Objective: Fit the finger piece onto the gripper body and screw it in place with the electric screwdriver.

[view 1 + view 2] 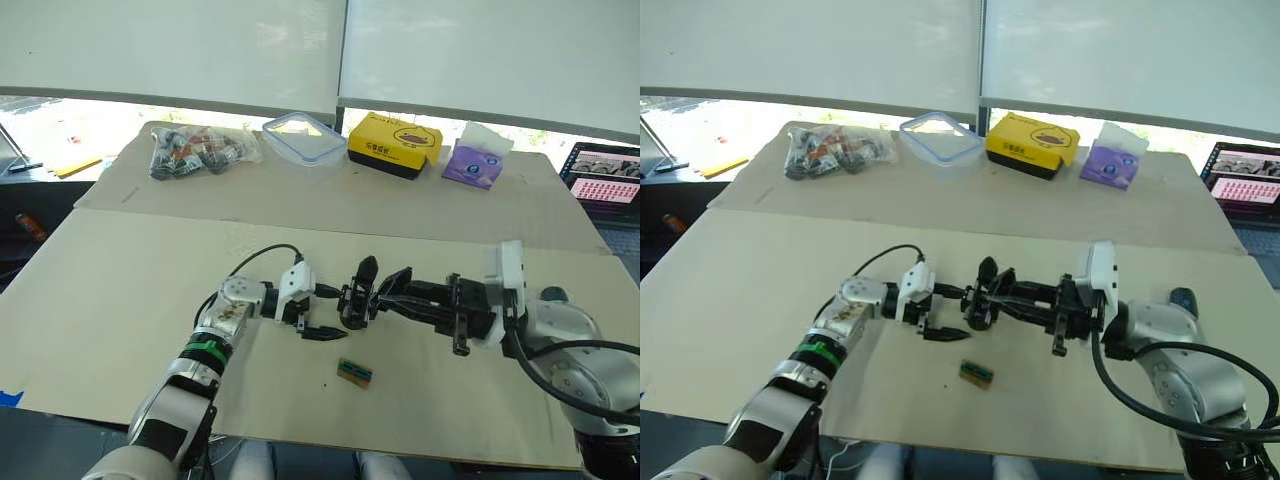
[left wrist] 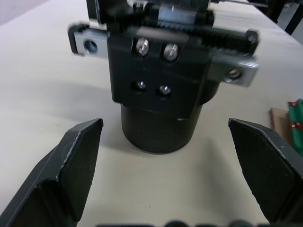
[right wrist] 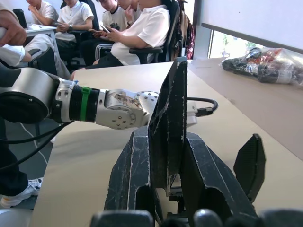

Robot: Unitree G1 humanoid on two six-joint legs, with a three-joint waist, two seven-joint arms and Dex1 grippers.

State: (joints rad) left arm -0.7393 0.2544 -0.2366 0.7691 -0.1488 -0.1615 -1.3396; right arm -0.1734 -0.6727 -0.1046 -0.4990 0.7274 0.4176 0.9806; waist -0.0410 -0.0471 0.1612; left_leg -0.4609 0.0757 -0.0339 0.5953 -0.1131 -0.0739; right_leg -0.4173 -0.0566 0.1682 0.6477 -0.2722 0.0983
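The gripper body (image 1: 352,308) is a chunky black block standing at the middle of the table. In the left wrist view the gripper body (image 2: 156,90) shows screws and a toothed rack. My left gripper (image 1: 328,312) is open, one finger on each side just short of the block. The finger piece (image 1: 366,272), a black tapered blade, stands upright at the block. In the right wrist view the finger piece (image 3: 171,104) rises between the fingers of my right gripper (image 3: 165,142), which is shut on it. My right gripper (image 1: 385,298) reaches in from the right. The electric screwdriver lies on the right of the table, partly hidden behind my right arm.
A small green-and-brown block (image 1: 354,373) lies near the table's front edge. Along the back are a bag of parts (image 1: 200,150), a clear lidded container (image 1: 303,135), a yellow box (image 1: 394,143) and a purple pack (image 1: 474,162). A laptop (image 1: 605,178) sits far right. Seated people (image 3: 118,28) are beyond the table.
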